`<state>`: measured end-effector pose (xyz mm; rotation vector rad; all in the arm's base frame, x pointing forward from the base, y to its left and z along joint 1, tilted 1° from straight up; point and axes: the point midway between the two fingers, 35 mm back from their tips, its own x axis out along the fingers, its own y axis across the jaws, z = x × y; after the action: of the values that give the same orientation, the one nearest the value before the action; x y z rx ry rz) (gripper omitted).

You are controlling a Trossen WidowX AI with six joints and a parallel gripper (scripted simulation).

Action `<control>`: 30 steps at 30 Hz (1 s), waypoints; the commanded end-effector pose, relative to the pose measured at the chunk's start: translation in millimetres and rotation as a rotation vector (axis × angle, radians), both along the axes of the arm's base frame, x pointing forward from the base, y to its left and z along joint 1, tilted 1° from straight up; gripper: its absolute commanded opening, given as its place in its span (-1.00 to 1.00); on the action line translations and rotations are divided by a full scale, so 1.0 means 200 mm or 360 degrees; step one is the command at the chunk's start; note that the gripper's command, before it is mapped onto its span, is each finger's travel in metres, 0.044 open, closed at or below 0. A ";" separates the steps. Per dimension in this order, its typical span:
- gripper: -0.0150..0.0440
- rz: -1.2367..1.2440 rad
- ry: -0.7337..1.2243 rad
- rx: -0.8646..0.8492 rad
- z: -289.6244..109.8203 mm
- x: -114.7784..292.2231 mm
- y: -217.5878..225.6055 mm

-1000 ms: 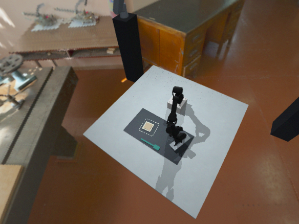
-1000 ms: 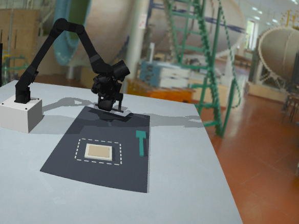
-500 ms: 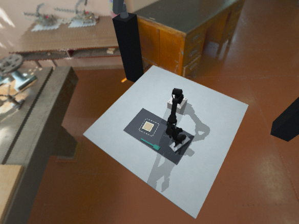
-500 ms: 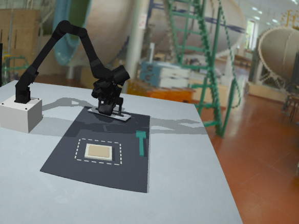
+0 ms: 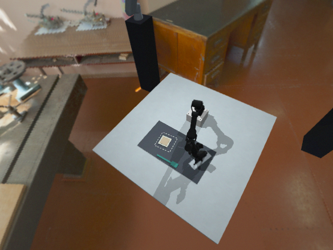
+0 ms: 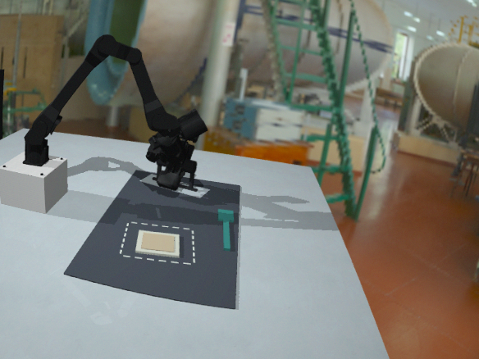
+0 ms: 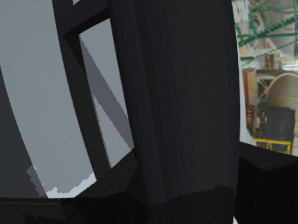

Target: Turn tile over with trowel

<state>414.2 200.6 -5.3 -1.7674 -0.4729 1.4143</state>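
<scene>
Exterior view: the arm arches from its white base at the left edge and drops the gripper low onto a thin light grey slab lying flat at the far edge of the dark mat, above centre of the frame. The jaws are spread open over that slab; its right end shows past the fingers. The teal trowel lies on its own along the mat's right edge, right of centre, head toward the gripper and handle toward the camera, well apart from both gripper and tile. The tile sits flat inside the dashed outline, left of centre, with a plain tan face up and a cream rim. The grey table carries the mat. The wrist view is mostly filled by the black finger, with grey surface at upper left.
</scene>
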 end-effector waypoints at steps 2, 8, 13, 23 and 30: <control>0.31 0.0009 -0.0009 0.0010 0.00 0.00 0.00; 0.53 0.0009 -0.0009 0.0010 0.00 0.00 0.00; 0.53 0.0009 -0.0009 0.0010 0.00 0.00 0.00; 0.53 0.0005 -0.0006 0.0001 0.15 -0.06 -0.17; 0.53 0.0002 -0.0005 0.0000 0.23 -0.11 -0.22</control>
<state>398.8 157.6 32.0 -1.7718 -0.4677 1.4096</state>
